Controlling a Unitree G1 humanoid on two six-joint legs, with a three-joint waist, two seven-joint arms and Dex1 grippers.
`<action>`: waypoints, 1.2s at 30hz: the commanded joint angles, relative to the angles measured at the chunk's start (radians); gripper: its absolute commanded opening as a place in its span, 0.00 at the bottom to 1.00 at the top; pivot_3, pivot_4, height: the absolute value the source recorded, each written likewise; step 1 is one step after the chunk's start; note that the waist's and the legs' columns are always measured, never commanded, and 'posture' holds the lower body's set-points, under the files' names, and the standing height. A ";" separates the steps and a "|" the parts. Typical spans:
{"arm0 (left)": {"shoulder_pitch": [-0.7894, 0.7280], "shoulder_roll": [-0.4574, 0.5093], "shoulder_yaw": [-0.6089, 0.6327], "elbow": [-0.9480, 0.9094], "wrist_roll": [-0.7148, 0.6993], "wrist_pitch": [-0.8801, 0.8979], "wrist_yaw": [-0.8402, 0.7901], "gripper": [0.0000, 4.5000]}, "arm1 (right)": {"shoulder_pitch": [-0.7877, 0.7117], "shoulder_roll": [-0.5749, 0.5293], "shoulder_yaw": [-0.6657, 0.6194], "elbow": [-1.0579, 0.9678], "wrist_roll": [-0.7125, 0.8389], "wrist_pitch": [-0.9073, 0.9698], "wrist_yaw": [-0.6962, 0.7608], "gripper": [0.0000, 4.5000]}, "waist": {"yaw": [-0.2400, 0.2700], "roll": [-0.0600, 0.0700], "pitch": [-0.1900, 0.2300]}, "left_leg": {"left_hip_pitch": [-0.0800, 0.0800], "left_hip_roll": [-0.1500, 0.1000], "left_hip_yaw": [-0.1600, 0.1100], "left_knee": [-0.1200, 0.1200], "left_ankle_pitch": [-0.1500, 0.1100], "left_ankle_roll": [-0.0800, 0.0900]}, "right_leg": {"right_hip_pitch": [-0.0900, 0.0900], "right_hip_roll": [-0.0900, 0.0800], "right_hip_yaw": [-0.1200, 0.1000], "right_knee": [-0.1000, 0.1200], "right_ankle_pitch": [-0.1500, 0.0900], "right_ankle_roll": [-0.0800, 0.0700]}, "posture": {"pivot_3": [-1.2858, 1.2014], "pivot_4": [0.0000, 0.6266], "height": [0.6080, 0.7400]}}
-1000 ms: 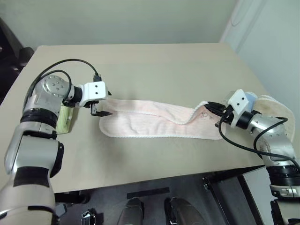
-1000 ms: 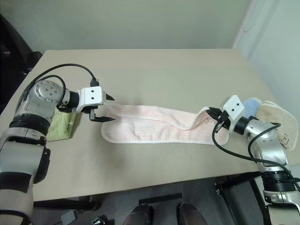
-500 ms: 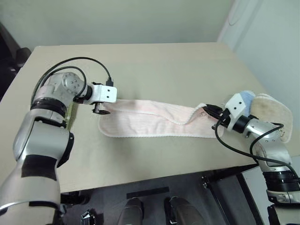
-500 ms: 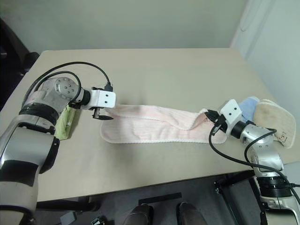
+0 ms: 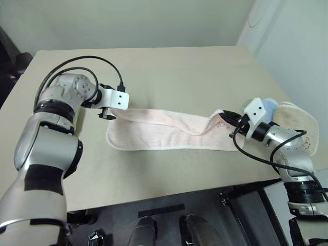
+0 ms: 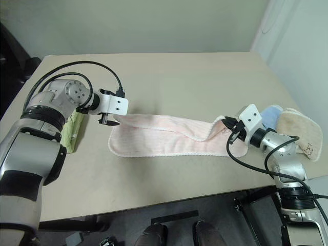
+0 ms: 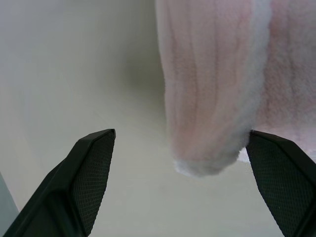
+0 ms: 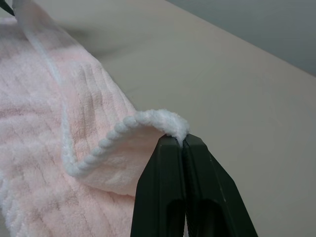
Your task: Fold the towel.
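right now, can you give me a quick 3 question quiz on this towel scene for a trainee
1. True or false: the right gripper is shut on a corner of the pink towel.
2. The left gripper has its fingers: A) open, B) shut, C) clamped on the green towel?
3. What lies on the table by the right arm, besides the pink towel?

Key: 1 true. 2 A, open at the towel's end. 3 a beige folded towel and a blue cloth.

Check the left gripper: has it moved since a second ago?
Yes. The left gripper has moved from the towel's near-left edge toward its far-left corner, away from the green towel, jaws open. The towel's corner lies between its fingers.
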 commanded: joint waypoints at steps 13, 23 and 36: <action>0.020 -0.003 -0.007 0.002 0.028 -0.033 0.060 0.23 | 0.026 -0.015 -0.038 -0.046 0.004 -0.018 -0.014 0.00 | 0.000 0.000 0.000 | 0.000 0.000 0.000 0.005 0.000 0.000 | 0.001 0.000 0.000 0.001 0.001 0.001 | 0.52 0.24 1.00; 0.050 0.013 0.079 0.002 -0.060 0.004 0.004 0.00 | 0.021 -0.032 -0.053 -0.041 0.004 -0.020 -0.007 0.00 | 0.000 0.000 0.000 | -0.001 0.000 0.000 0.009 0.000 0.000 | 0.002 0.000 0.000 0.002 0.002 0.003 | 0.52 0.24 1.00; -0.010 0.064 0.442 -0.016 -0.375 0.276 0.024 0.00 | -0.154 -0.117 -0.164 0.171 -0.024 -0.111 -0.071 0.00 | -0.001 0.000 0.000 | -0.001 0.000 0.000 0.011 0.001 0.001 | 0.001 -0.001 0.000 0.003 0.004 0.004 | 0.52 0.24 1.00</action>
